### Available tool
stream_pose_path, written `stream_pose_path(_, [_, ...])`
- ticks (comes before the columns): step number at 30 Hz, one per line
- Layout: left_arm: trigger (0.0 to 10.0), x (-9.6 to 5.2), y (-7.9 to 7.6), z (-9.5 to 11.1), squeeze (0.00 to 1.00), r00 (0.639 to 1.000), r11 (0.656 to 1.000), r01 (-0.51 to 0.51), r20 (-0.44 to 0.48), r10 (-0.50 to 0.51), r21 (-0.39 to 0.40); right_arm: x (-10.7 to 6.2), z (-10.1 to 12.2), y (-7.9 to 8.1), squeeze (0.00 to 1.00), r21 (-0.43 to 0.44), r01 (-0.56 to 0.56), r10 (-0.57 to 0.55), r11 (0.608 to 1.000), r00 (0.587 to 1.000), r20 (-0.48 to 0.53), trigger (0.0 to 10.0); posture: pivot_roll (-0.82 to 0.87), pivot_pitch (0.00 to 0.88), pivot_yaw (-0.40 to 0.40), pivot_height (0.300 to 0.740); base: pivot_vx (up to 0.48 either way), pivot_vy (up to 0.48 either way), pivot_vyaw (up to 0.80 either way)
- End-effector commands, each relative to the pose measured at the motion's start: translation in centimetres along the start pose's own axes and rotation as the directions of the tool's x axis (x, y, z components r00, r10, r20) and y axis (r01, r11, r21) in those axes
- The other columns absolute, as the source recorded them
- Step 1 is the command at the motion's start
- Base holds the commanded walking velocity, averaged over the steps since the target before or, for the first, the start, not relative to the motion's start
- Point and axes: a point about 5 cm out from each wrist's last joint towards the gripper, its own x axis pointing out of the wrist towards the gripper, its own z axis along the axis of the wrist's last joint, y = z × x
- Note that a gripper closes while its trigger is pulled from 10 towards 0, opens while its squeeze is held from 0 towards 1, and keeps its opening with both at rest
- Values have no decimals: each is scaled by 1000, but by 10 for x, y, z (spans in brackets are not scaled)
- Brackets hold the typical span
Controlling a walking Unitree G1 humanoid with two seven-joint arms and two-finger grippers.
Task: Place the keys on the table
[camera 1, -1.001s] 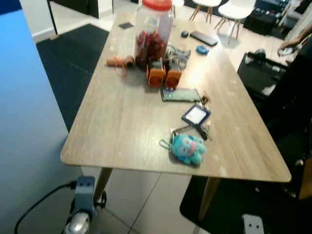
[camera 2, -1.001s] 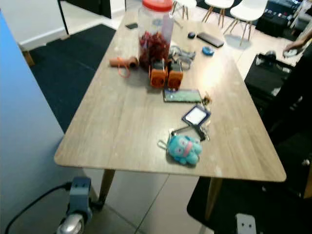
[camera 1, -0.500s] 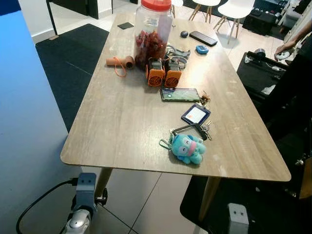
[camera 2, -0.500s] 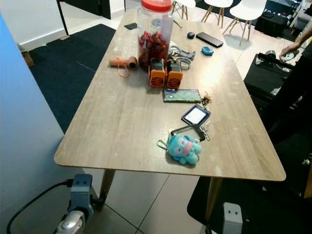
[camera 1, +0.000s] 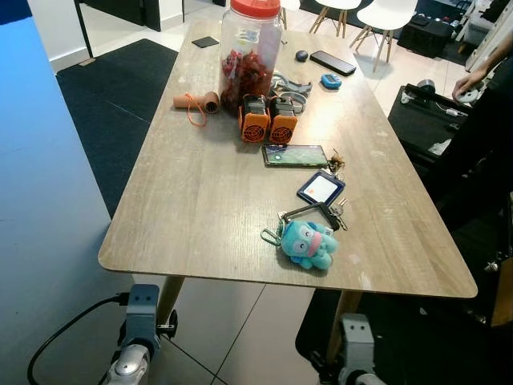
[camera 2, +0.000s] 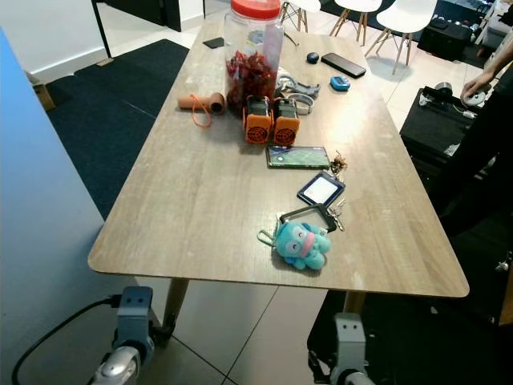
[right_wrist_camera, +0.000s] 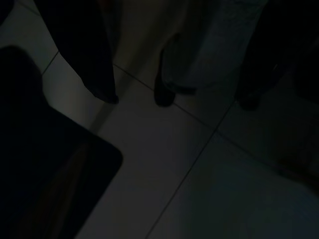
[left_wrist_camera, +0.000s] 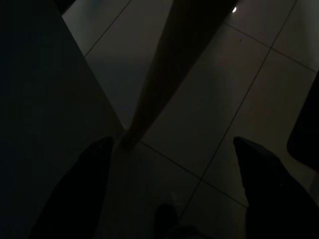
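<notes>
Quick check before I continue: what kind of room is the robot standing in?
Probably a dining or shared room of a home: a long wooden table on tiled floor, white chairs beyond, and a dark rug alongside.

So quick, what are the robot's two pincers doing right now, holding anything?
Left pincer: open, holding nothing, hanging over the tiled floor.
Right pincer: open, holding nothing, hanging low.

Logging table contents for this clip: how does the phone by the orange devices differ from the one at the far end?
The near phone has its screen lit, showing green; the far phone is dark. The near phone lies square to the table edge, just beyond the keys; the far phone sits angled. Both lie flat.
</notes>
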Motion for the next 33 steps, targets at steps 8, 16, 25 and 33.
stream_pose_path(8, [10000,-2,-5,-8,0,999,1000,15,-35,-15,10,0,-1,-1,0,-110,2,-3,994,1000,-13,10000,87,56,-117,740,0,0,469])
stream_pose_path(16, [10000,-3,-5,-8,0,999,1000,14,-36,-14,12,0,-2,2,0,-130,-5,3,992,1000,-13,10000,86,58,-117,740,0,0,800])
stream_pose_path(25, [10000,-4,-5,-10,0,999,1000,10,-37,-10,10,-1,-3,2,0,-156,-11,9,988,1000,-18,10000,90,58,-126,740,0,0,800])
stream_pose_path(33, [10000,-5,-4,-11,0,999,1000,6,-35,-6,9,-1,-3,2,0,-163,-14,11,987,1000,-19,10000,89,59,-127,740,0,0,800])
